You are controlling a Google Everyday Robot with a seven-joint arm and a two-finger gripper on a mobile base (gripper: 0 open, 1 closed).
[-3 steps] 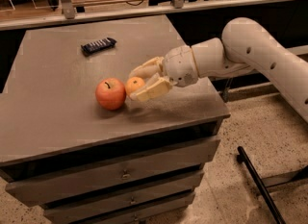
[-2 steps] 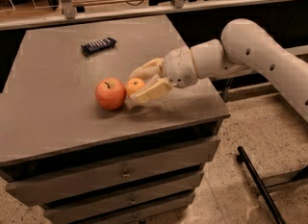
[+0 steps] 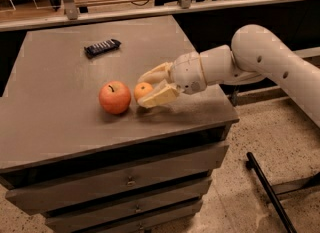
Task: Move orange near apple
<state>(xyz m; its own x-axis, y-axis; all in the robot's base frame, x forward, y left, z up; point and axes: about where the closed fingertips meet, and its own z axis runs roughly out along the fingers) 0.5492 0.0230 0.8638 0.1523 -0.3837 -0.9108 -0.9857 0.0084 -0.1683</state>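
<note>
Between the jaws of the gripper [image 3: 144,92], what is noted? — K.

The orange [image 3: 142,90] is noted there, low over the table [image 3: 60,127]. The jaws are opening around it, with one finger laid behind it and one in front. Whether it is set down or held just clear of the top cannot be told. — M.

Beyond the fingertips, what is recorded? — K.

The apple [image 3: 114,97] is recorded just past the fingertips, on the side away from the wrist, upright with its stem up. It is just beside the orange; whether the two touch cannot be told. — M.

Is the task to be logged as done? — K.

The placing is judged all but done, since the orange is already near the apple. The release is under way. What is left, as judged: the jaws are to be opened further, the orange is to be let settle on the table, and the gripper is to be drawn back toward the wrist side without either fruit being nudged. A roll on release is to be watched for, the orange being round and smooth. — M.

Anything else entered? — K.

A dark packet [image 3: 102,47] is entered well behind the jaws, far across the table and apart from both fruits. It is judged not concerned. — M.
</note>
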